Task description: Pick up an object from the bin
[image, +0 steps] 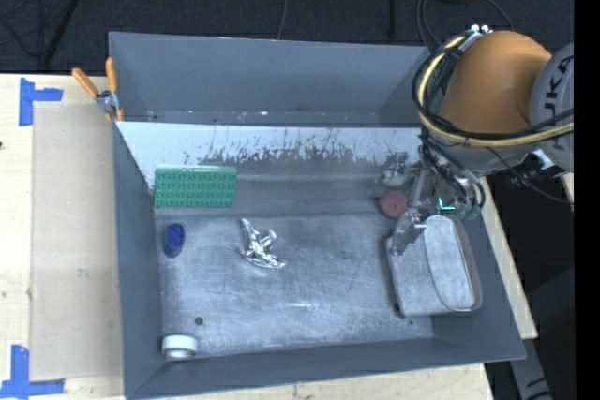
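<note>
My hand [409, 234] hangs low at the right side of the grey metal bin [281, 89], close to the far wall. Whether it is wide or narrow I cannot tell from here, and I see nothing held in it. The nearest thing is a pale grey oblong pad with rounded ends [448, 272]. It lies along the right wall, and its long axis runs from the far wall toward the near one. My hand is at its far left corner, so I judge that the pad's body lies from me toward the near wall and a little right. A small reddish round disc [392, 201] sits just beside my hand, on the far left. A crumpled silver foil piece [261, 246] and a flat green studded plate [194, 187] are well apart from it.
</note>
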### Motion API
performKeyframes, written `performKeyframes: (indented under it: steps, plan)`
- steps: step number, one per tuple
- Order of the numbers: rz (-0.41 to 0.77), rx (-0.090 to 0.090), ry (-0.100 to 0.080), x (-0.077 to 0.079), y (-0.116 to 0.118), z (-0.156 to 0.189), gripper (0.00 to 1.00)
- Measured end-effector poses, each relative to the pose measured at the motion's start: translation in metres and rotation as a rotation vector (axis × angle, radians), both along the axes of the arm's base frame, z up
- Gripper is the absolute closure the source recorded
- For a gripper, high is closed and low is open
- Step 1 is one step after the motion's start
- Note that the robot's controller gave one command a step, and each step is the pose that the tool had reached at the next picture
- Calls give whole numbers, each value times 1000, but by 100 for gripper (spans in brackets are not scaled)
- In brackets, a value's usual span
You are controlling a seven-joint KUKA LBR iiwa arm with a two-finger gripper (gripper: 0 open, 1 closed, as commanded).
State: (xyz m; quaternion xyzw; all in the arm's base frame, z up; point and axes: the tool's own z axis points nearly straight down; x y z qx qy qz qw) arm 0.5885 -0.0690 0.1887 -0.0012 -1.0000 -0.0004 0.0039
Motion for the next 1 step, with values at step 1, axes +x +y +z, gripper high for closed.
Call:
performKeyframes:
  steps: [1]
  plan:
    - [-1, -3, -9, 29, -61, -33, 0]
